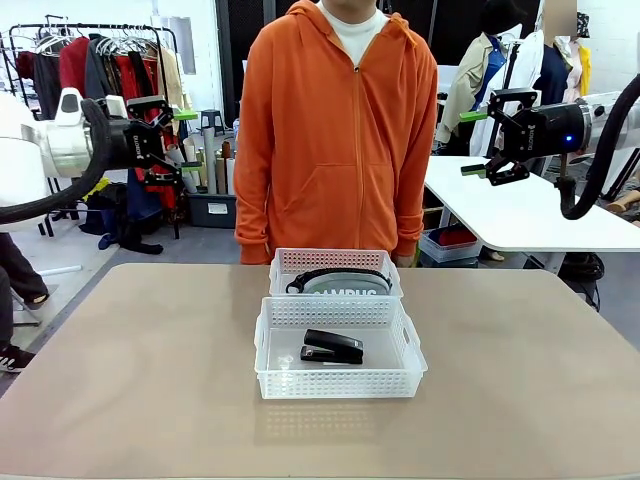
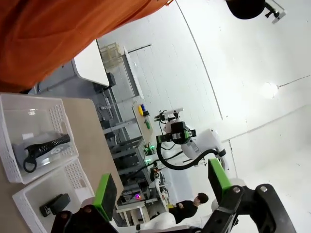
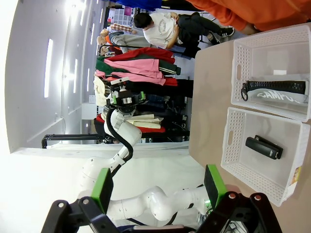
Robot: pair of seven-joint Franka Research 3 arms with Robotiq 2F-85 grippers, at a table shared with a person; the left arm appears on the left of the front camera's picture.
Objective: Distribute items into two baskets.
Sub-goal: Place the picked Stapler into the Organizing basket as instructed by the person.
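Two white lattice baskets stand end to end at the table's middle. The near basket holds the small black stapler. The far basket holds the grey CAMPUS pouch with its black strap. My left gripper hangs open, high at the left, with nothing in it. My right gripper hangs open, high at the right, likewise bare. The left wrist view shows the stapler and the pouch far below its open gripper. The right wrist view shows the stapler and the pouch beyond its open gripper.
A person in an orange hoodie stands at the table's far edge right behind the baskets. A clothes rack stands behind on the left, a white table on the right. The tan tabletop is bare on both sides of the baskets.
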